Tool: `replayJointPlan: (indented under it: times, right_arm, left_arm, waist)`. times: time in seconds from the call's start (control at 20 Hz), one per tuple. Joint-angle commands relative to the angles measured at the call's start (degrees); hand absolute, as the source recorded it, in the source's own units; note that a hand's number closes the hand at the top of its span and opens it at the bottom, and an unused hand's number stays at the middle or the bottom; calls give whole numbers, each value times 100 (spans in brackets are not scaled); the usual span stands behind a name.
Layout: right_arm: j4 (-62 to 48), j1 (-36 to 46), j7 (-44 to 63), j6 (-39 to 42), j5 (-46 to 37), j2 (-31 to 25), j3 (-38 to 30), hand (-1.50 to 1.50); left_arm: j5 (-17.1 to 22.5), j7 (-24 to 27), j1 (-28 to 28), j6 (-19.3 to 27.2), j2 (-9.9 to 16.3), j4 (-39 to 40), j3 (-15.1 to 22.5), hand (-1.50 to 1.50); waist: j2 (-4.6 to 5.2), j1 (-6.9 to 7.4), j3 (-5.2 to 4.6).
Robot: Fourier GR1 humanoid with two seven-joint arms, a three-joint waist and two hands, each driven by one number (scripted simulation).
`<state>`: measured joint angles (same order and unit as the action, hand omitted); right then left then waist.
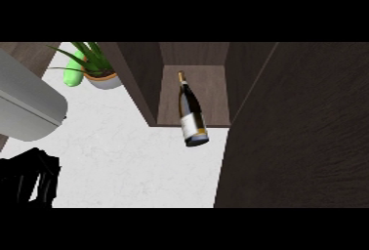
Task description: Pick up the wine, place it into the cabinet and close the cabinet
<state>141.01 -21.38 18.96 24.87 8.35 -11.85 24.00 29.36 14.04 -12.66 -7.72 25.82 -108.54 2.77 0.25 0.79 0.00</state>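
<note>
I see the wine bottle [190, 110] lying in the open cabinet [193, 93], neck pointing inward, its base sticking out past the shelf's front edge over the counter [137, 161]. The cabinet door [296, 132] stands wide open at the right. My left hand [29, 178] shows dark at the lower left; I cannot tell its fingers. My right hand is out of view. I judge placing nearly done, closing left

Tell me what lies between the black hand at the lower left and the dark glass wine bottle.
In the head view, only bare white marbled counter lies between the black left hand and the dark glass wine bottle in the cabinet opening.
</note>
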Motion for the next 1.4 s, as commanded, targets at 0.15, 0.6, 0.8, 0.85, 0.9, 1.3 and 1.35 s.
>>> replayJointPlan:
  times: [0.15,0.6,0.8,0.85,0.9,1.3,1.35]
  right_arm:
    - [187,1151,848,-277,564,551,737,150]
    - [-1033,3092,1313,-1304,603,1159,844,150]
    - [-1515,4186,1513,-2339,678,1168,1223,150]
    - [-1726,4447,1283,-2596,578,1172,1404,150]
    - [-1932,4820,1406,-2722,841,1175,1170,150]
    - [-3768,6534,687,-3666,1830,1183,719,150]
    - [-3806,6690,572,-3800,1844,1184,734,150]
  left_arm:
    - [-28,137,4,-274,-1,219,-139,150]
    - [276,-12,-313,-622,167,-69,-427,150]
    - [267,29,-374,-687,79,-34,-485,150]
    - [429,-61,-110,-780,239,219,-727,150]
    - [403,-233,-41,-648,128,210,-645,150]
    - [350,-11,-328,-1120,62,274,-897,150]
    - [59,-117,-227,-873,-143,97,-651,150]
  waist:
    - [-3,46,-13]
    - [-26,110,-10]
    - [-31,79,-12]
    - [-26,41,-11]
    - [-21,18,-8]
    - [-14,60,-5]
    - [-20,29,-3]
